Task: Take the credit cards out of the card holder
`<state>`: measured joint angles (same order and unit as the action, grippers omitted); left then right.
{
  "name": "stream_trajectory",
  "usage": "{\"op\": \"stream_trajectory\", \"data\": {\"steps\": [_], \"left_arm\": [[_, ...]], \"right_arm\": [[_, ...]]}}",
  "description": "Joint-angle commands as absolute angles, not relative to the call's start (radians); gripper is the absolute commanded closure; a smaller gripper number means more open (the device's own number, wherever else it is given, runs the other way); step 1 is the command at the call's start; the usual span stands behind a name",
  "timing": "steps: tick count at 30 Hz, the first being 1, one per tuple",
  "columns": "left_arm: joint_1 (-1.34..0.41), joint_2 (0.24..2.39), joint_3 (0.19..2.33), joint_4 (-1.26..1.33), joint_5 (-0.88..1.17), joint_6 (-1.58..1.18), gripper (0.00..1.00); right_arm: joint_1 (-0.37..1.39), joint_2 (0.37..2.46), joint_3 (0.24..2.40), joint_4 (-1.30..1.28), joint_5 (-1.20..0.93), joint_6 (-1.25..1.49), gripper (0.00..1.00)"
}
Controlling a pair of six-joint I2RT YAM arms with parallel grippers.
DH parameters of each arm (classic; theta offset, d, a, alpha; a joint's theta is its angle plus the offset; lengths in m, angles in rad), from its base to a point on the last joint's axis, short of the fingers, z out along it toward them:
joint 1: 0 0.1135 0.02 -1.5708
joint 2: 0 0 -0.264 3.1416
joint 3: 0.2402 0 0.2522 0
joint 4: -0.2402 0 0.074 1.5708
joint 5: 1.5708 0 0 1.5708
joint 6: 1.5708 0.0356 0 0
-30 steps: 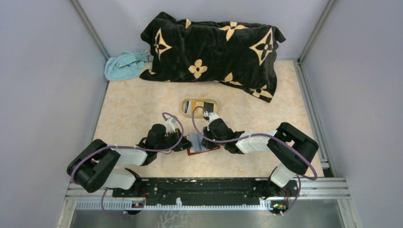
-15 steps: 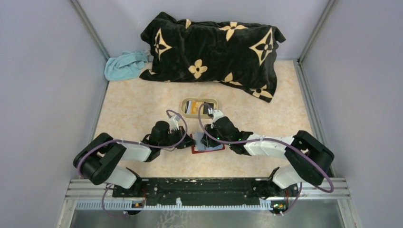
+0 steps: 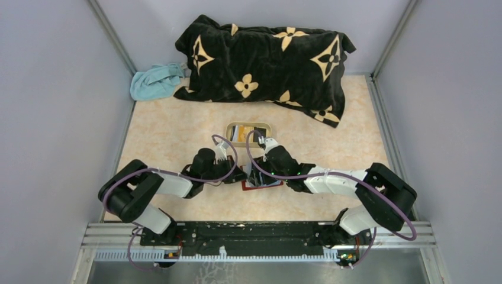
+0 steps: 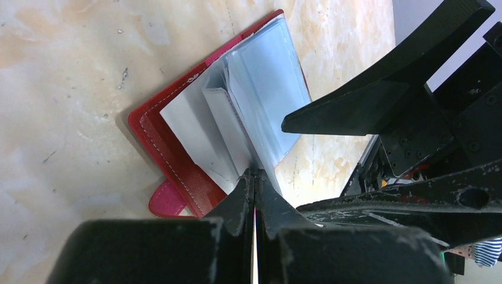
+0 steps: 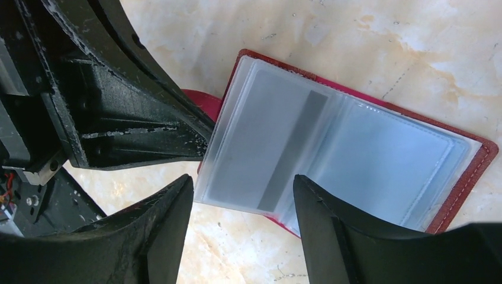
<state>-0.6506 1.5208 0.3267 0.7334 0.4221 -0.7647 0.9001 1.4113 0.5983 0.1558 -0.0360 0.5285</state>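
Where the card holder [image 3: 263,183] lies: open on the table [image 3: 171,136] at the near middle, between the two arms; red cover down, pale sleeves up.
Left fingers [image 4: 240,204]: shut tight on the edge of the clear sleeves [image 4: 266,89] at the holder's left side; I judge this pins the holder and fans the leaves so a pocket mouth shows.
Right fingers [image 5: 331,225]: spread wide and holding nothing; one sits on each side of the top sleeve's edge, seemingly just above it, and looks set to close on a card.
Card [image 5: 278,148]: grey with a darker stripe; it shows through the top sleeve, inside its pocket, not yet out.
Tray [image 3: 228,133]: beige oval, just beyond the holder on the far side; cards [image 3: 245,131] of mixed colours lie in it; probably the drop place, kept near for a short carry.
Step in hand: likely drawing one of the last cards; the other pockets in view look empty, though some are hidden.
Risk: the slick sleeve may lift with the card; the left pinch should resist that.
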Motion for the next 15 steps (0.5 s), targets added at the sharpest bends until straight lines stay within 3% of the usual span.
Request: {"op": "stream_trajectory", "data": {"steps": [1, 15], "left_arm": [[-0.661, 1.548, 0.367, 0.774, 0.443, -0.764, 0.99], [-0.678, 1.582, 0.399, 0.773, 0.445, -0.769, 0.99]], "right_arm": [[0.905, 1.383, 0.660, 0.141, -0.033, 0.482, 0.36], [1.000, 1.438, 0.721, 0.033, 0.123, 0.444, 0.36]]}}
